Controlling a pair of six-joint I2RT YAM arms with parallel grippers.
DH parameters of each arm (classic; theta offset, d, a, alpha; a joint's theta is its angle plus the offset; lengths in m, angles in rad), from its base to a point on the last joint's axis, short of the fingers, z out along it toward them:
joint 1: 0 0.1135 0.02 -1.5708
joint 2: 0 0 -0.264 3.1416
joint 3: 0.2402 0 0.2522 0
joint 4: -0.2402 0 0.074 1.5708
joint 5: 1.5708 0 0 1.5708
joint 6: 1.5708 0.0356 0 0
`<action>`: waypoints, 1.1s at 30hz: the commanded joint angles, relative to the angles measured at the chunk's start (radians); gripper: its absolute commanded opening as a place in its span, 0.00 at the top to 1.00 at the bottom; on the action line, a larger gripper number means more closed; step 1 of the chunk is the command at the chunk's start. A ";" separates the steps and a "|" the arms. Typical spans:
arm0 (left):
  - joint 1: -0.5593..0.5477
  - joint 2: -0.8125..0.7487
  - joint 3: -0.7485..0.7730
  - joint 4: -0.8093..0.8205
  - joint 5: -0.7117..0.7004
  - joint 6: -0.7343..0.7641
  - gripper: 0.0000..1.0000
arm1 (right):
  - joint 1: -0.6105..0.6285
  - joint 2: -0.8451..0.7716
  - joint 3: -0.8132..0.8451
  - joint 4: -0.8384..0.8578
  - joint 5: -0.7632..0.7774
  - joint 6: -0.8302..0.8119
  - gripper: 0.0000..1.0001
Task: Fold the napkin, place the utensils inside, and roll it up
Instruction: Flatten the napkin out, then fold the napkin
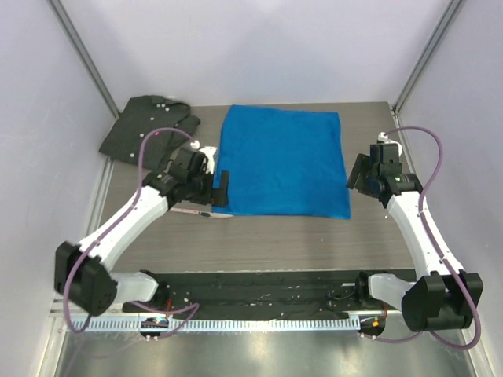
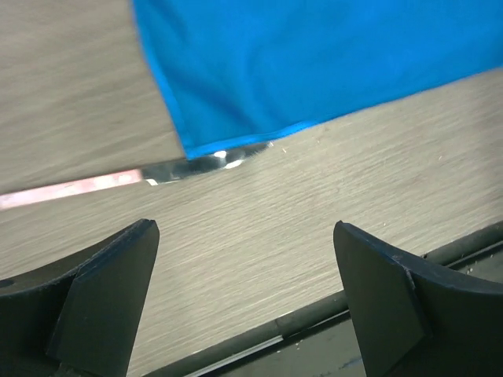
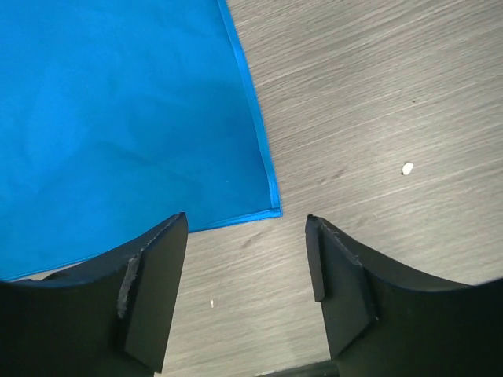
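Napkin [image 1: 283, 161] lies flat; knife [image 2: 208, 165] at its near-left corner.
Napkin: thin, limp, slightly slick; likely best pinched at hemmed corners. Left gripper [image 2: 244, 236] and right gripper [image 3: 247, 224]: fingers apart, empty, by the near corners. Knife: light, rigid, low-lying; take the pink handle.

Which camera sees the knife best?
The left wrist view: the knife lies across it, pink handle and shiny blade, tip by the napkin corner. The top view shows only a sliver. The right wrist view shows none of it.
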 commanded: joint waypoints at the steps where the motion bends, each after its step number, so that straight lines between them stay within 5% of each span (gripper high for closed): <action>1: 0.003 -0.181 0.061 -0.052 -0.117 -0.007 0.00 | -0.002 -0.059 0.111 -0.029 0.014 0.006 0.27; 9: 0.016 -0.211 0.137 -0.033 -0.201 0.002 0.00 | 0.000 -0.033 0.070 0.035 -0.161 -0.004 0.26; 20: 0.222 -0.142 0.208 0.085 -0.112 -0.010 0.00 | 0.079 0.077 -0.046 0.263 -0.630 0.040 0.26; 33: 0.248 -0.116 0.128 0.142 -0.126 0.042 0.00 | 0.214 0.336 -0.045 0.470 -0.635 0.092 0.26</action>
